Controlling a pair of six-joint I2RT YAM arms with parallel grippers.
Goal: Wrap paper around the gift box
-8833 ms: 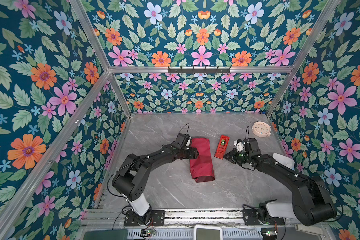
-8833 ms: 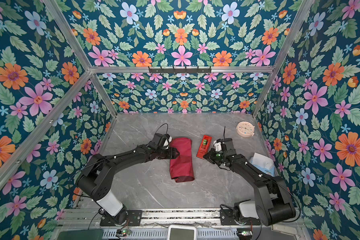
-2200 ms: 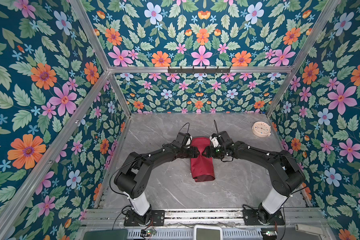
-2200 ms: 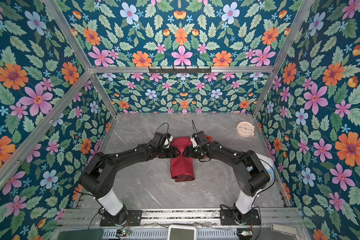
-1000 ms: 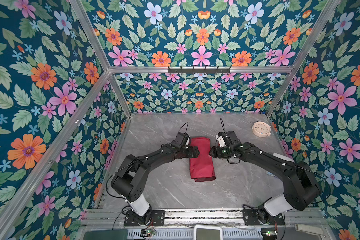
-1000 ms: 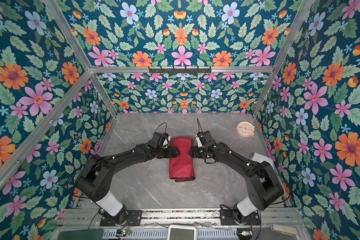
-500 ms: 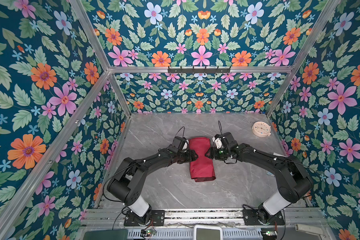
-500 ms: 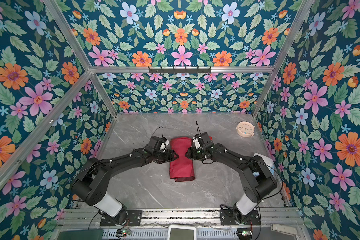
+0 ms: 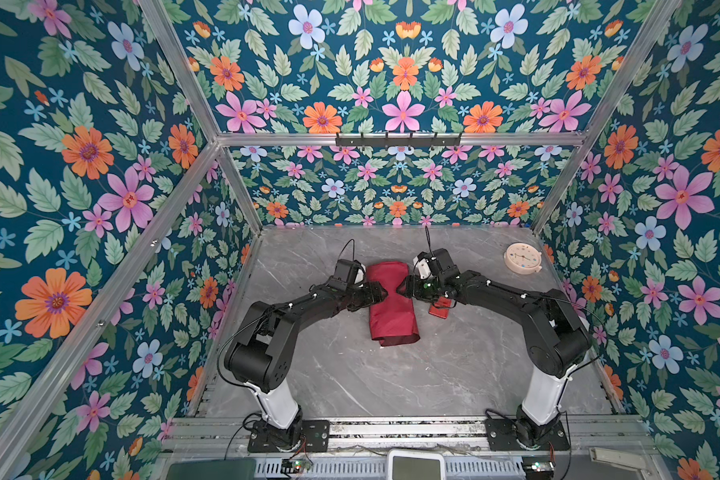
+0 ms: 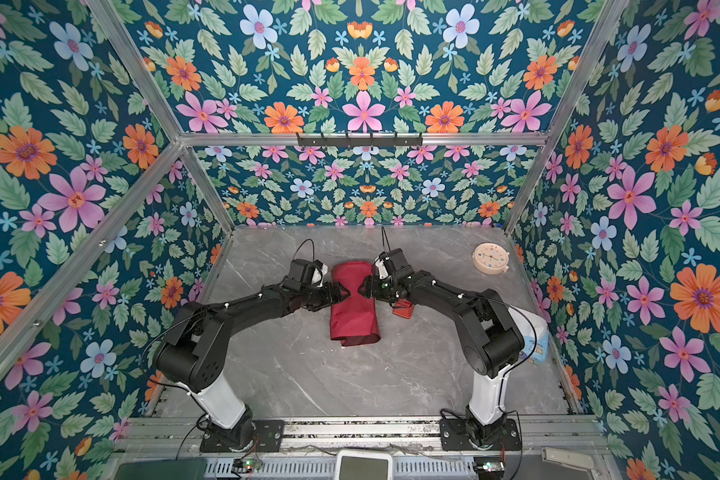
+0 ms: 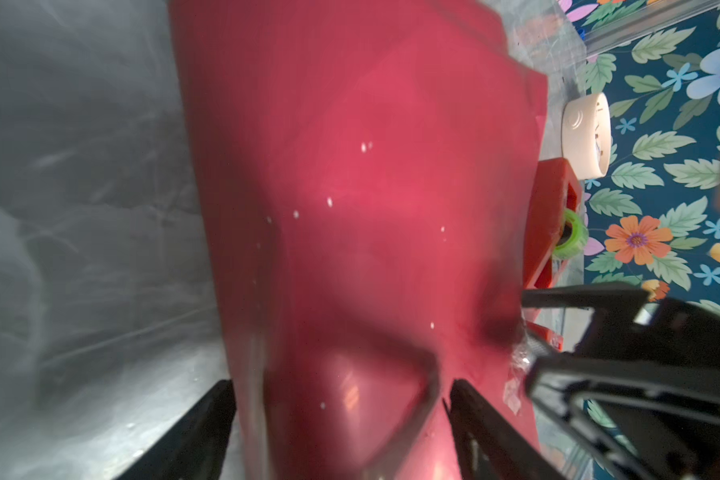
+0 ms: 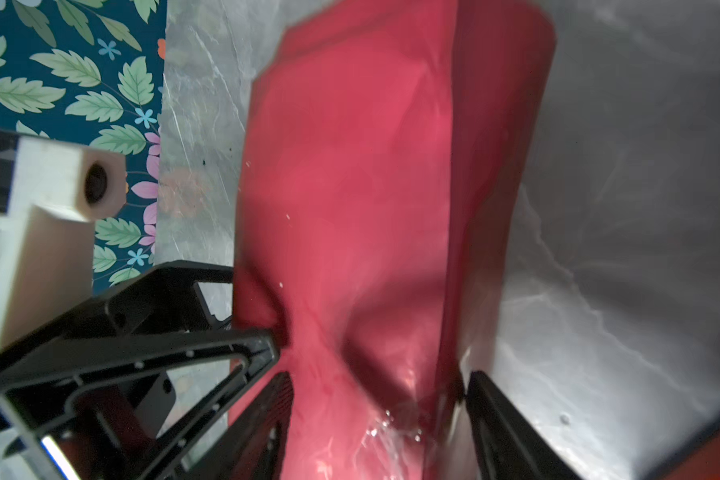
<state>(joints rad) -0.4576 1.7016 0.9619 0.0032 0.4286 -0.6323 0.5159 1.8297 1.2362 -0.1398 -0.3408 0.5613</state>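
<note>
The paper [image 9: 391, 309] lies as a maroon bundle folded over on itself in the middle of the table [image 9: 391, 386], its long side running from the near edge toward the back wall. The box is hidden in every view.

Your left fingers [image 9: 374, 291] reach onto the bundle's left edge about midway along it. Your right fingers [image 9: 406, 287] meet the right edge straight across, and a strip of paper shows between the two tips.

In the left wrist view your fingers stand spread, with a dented fold of paper between them. The right wrist view shows the same: fingers spread, creased paper in the gap. You cannot tell from either view whether the fingers press on the paper.

A red dispenser [image 9: 440, 308] lies just right of the paper, partly under your right arm. A clock [image 9: 523, 258] sits near the back right corner, well apart.
</note>
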